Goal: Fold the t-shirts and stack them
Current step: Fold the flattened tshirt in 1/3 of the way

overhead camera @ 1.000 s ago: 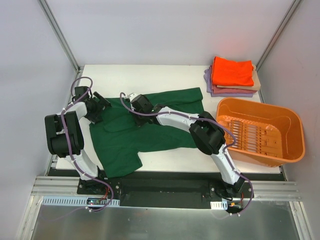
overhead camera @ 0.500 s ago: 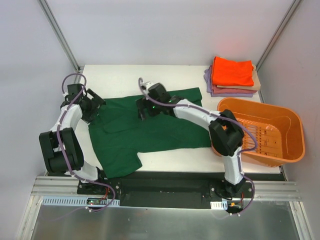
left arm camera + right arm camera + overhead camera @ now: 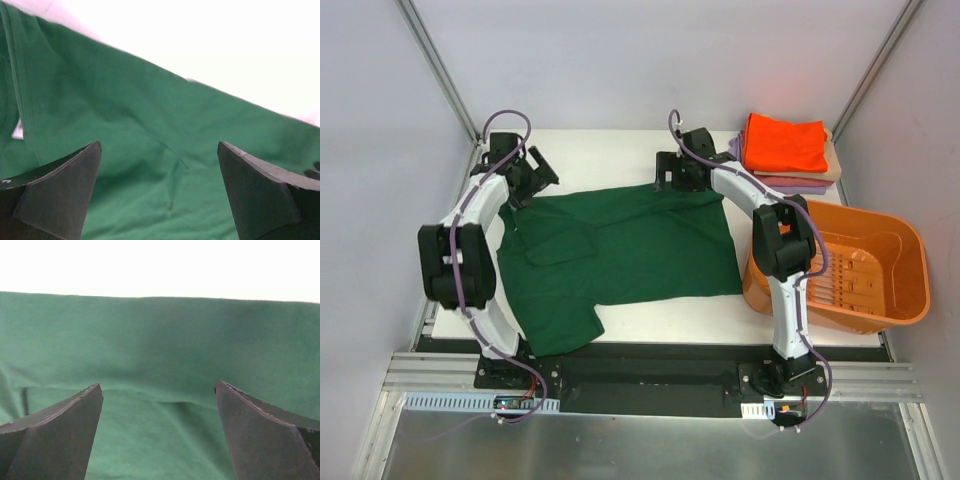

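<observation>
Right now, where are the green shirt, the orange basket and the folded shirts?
green shirt (image 3: 640, 245): top view, middle of its body.
orange basket (image 3: 910, 268): top view, right wall.
folded shirts (image 3: 785, 145): top view, orange one on top.

Dark green shirt (image 3: 620, 255) spread flat; orange shirt (image 3: 784, 143) tops folded stack

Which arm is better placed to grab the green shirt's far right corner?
Right. The right gripper, open, hovers over the green shirt at its far edge near that corner; the left gripper, also open, is at the far left end.
</observation>
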